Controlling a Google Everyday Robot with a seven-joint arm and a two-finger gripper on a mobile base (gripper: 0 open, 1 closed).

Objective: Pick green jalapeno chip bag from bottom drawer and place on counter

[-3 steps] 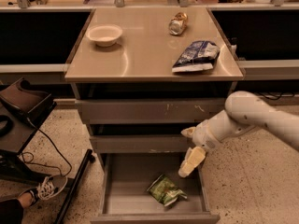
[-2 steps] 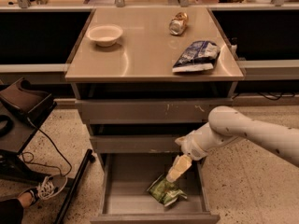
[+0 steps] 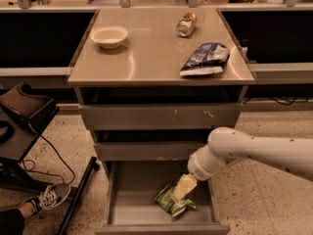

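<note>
So it's the pick step that's being worked on here. The gripper [image 3: 180, 192] is parked down inside the open bottom drawer [image 3: 128, 192], right over the green jalapeno chip bag [image 3: 166, 205], which is lying crumpled on the drawer floor toward the right-front. Contact with the bag seems to be made, but how far the gripper is opened, or whether anything is actually gripped, honestly can't be told from this angle. The bag looks like it hasn't been lifted yet. Up top, the counter [image 3: 151, 62] is shared by a white bowl [image 3: 109, 35], a tipped can [image 3: 186, 24] and a blue-and-white chip bag [image 3: 205, 59]. Next, a firm pinch on the crinkly foil is probably needed. After that a straight lift is called for, so the middle drawer front [image 3: 146, 151] is cleared before the bag is carried up to the counter.
</note>
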